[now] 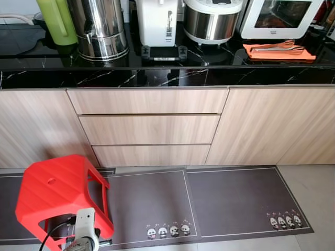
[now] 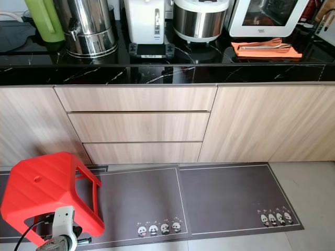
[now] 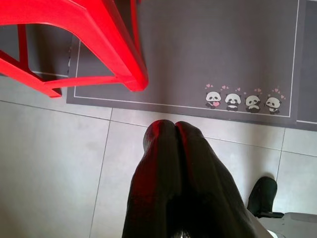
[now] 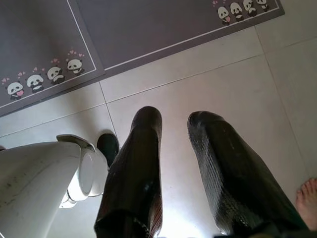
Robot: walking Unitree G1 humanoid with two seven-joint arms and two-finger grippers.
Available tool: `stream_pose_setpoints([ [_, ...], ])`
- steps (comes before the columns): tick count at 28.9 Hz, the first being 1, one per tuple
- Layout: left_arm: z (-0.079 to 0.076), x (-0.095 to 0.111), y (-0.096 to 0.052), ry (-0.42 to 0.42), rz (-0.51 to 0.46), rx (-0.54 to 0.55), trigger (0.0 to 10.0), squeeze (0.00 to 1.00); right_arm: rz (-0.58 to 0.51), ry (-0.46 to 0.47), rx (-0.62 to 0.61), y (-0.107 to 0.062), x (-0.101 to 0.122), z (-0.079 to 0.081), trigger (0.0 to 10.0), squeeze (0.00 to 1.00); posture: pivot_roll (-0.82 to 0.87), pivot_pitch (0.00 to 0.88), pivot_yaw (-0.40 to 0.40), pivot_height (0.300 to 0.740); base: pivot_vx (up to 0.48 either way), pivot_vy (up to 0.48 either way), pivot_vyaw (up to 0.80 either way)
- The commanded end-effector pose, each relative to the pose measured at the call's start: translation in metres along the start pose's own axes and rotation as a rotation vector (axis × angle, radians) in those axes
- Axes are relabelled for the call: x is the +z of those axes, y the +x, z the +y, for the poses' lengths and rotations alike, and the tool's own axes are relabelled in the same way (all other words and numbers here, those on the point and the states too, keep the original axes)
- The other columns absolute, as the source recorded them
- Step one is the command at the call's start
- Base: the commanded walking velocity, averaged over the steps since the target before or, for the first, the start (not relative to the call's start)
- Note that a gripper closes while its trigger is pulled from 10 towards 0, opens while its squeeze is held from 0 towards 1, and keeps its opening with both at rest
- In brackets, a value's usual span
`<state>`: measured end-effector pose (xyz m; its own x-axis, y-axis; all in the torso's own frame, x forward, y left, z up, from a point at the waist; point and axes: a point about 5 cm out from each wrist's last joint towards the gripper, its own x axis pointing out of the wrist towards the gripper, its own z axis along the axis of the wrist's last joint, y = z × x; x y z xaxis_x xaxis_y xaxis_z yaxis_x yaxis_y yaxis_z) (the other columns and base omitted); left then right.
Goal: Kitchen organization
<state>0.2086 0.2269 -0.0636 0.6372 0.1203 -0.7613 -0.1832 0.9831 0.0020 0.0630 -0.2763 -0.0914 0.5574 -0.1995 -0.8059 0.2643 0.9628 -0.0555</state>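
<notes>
Standing back from the black marble counter, with both arms hanging low over the tiled floor. Left gripper pressed together and empty, pointing down just short of the grey panda mat, beside a leg of the red stool. Right gripper spread apart, also holding nothing, above bare tile near the mat's edge; a person's bare toes at the frame's corner close by. No single task object singled out yet: likeliest candidates on the counter, well out of reach, namely the orange cloth with utensils at the right, the green jug, the steel urn, the white water dispenser and the rice cooker. Three closed drawers below. Probably an approach step: best done by walking forward squarely onto the mat, keeping right of centre, clear of the stool, raising an arm only once close, and minding the person's foot on the right.
</notes>
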Motion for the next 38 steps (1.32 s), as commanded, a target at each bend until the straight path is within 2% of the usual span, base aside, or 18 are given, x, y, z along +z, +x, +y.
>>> stream_pose_setpoints([
  [1,0.002,-0.003,-0.001,0.004,0.012,0.004,10.0,0.0,-0.001,0.016,-0.008,-0.002,-0.003,-0.001,10.0,0.0,0.1,0.0,-0.024,0.74,0.0,0.0,0.0],
  [10,-0.011,0.008,0.003,0.005,-0.014,-0.006,10.0,0.0,-0.008,-0.002,-0.001,-0.002,-0.003,0.001,10.0,0.0,0.13,0.0,-0.019,0.74,0.0,0.0,0.0],
  [15,-0.012,0.02,0.004,-0.006,-0.054,-0.012,10.0,0.0,-0.03,0.038,-0.024,-0.002,-0.002,0.0,10.0,0.0,0.12,0.0,-0.027,0.74,0.0,0.0,0.0],
  [19,-0.006,0.033,0.004,-0.022,-0.103,-0.01,10.0,0.0,-0.05,0.024,0.003,-0.001,0.002,0.001,10.0,0.0,0.12,0.0,-0.03,0.74,0.0,0.0,0.0],
  [20,-0.001,0.044,0.004,-0.028,-0.147,-0.016,10.0,0.0,-0.07,0.032,0.004,-0.001,0.005,0.001,10.0,0.0,0.11,0.0,-0.031,0.74,0.0,0.0,0.0],
  [21,0.003,0.053,0.004,-0.034,-0.176,-0.015,10.0,0.0,-0.083,0.062,-0.002,0.0,0.006,0.001,10.0,0.0,0.11,0.0,-0.039,0.74,0.0,0.0,0.0],
  [22,0.003,0.053,0.004,-0.034,-0.176,-0.015,10.0,0.0,-0.083,0.062,-0.002,0.0,0.006,0.001,10.0,0.0,0.11,0.0,-0.039,0.74,0.0,0.0,0.0],
  [24,0.009,0.069,0.003,-0.049,-0.23,-0.014,10.0,0.0,-0.139,0.148,0.001,0.0,0.012,0.001,10.0,0.0,0.08,0.0,-0.035,0.74,0.0,0.0,0.0],
  [25,0.007,0.074,0.003,-0.046,-0.252,-0.016,10.0,0.0,-0.276,0.115,0.04,0.027,0.082,0.027,10.0,0.0,0.08,0.0,-0.033,0.74,0.0,0.0,0.0],
  [26,0.005,0.078,0.003,-0.043,-0.264,-0.018,10.0,0.0,-0.378,0.085,0.063,0.038,0.137,0.048,10.0,0.0,0.08,0.0,-0.033,0.74,0.0,0.0,0.0],
  [27,0.003,0.086,0.002,-0.043,-0.296,-0.026,10.0,0.0,-0.556,0.052,0.095,0.036,0.239,0.084,10.0,0.0,0.08,0.0,-0.032,0.74,0.0,0.0,0.0],
  [28,0.003,0.086,0.002,-0.043,-0.296,-0.026,10.0,0.0,-0.556,0.052,0.095,0.036,0.239,0.084,10.0,0.0,0.08,0.0,-0.032,0.74,0.0,0.0,0.0],
  [29,0.002,0.098,0.001,-0.052,-0.34,-0.031,10.0,0.0,-0.624,0.072,0.106,0.028,0.273,0.091,10.0,0.0,0.09,0.0,-0.03,0.74,0.0,0.0,0.0],
  [31,-0.002,0.119,-0.001,-0.037,-0.408,-0.044,10.0,0.0,-0.673,0.097,0.111,0.023,0.288,0.09,10.0,0.0,0.1,0.0,-0.029,0.74,0.0,0.0,0.0],
  [36,-0.013,0.156,-0.008,-0.027,-0.536,-0.063,10.0,0.0,-0.687,0.073,0.1,0.021,0.295,0.091,10.0,0.0,0.11,0.0,-0.031,0.74,0.0,0.0,0.0],
  [38,-0.013,0.156,-0.008,-0.028,-0.545,-0.063,10.0,0.0,-0.686,0.066,0.099,0.021,0.295,0.092,10.0,0.0,0.11,0.0,-0.029,0.74,0.0,0.0,0.0],
])
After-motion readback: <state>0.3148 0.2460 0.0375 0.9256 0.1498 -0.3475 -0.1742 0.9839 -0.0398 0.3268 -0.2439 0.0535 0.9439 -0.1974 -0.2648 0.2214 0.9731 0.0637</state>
